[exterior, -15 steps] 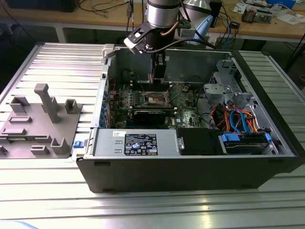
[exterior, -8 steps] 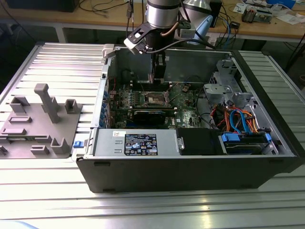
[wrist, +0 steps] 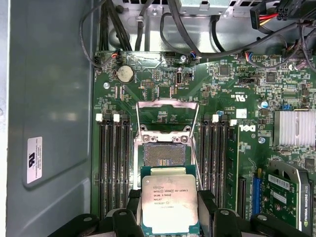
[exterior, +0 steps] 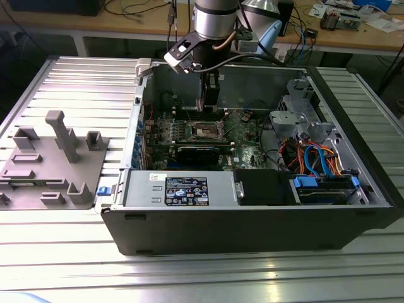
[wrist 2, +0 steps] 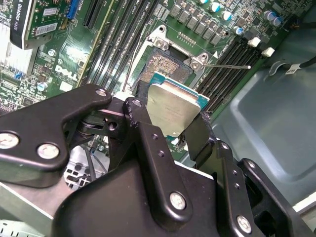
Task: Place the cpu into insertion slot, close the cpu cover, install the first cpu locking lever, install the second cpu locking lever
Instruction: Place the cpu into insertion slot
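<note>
On the exterior view's left the grey parts fixture [exterior: 57, 158] sits untouched. I'm further right, inside the open computer case [exterior: 252, 233], low over the motherboard [wrist: 237, 84]. My gripper [wrist: 170, 210] is clamped on the cpu [wrist: 169, 197] by two opposite edges, silver face showing. The insertion slot [wrist: 163, 155] lies bare just beyond the chip's leading edge, in line with it. The cpu cover [wrist: 167, 102] stands swung open on the far side. Chip's not seated yet.
</note>
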{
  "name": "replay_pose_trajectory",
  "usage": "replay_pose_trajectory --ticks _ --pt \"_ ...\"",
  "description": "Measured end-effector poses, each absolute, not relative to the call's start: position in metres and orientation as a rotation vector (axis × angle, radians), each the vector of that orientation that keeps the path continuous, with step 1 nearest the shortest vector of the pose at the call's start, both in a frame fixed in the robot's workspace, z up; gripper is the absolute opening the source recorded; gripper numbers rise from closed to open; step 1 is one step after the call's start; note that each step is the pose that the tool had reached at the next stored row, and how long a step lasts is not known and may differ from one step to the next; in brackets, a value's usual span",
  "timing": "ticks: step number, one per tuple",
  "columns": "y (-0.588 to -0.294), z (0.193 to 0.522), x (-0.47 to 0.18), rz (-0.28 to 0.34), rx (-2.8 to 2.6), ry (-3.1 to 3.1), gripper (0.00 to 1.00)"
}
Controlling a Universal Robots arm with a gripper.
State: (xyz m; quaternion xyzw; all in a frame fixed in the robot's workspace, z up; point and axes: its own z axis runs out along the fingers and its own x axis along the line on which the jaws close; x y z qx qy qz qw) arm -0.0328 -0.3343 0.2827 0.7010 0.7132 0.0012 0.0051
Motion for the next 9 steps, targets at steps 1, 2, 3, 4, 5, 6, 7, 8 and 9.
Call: replay_pose_trajectory --ticks 1,2,3,4,5,6,7,8,9 --pt "-0.3343 0.282 -0.0328 0.004 2.195 2.233 0.54" --pt "-0.3343 0.2813 -0.0327 0.004 2.195 2.233 0.54" --pt "-0.3343 0.2812 -0.0328 0.004 2.195 2.233 0.54" --pt "-0.3343 0.2812 -0.0327 0.004 2.195 2.233 0.54" --pt "-0.3343 0.281 -0.0328 0.004 2.195 2.233 0.54" --pt "-0.3343 0.281 -0.0327 0.004 2.195 2.233 0.54" --pt "-0.3343 0.2796 -0.0328 0.004 2.195 2.233 0.54" --pt "-0.3343 0.2784 -0.0328 0.004 2.195 2.233 0.54" --pt "-0.3343 0.2784 -0.0328 0.004 2.195 2.233 0.54"
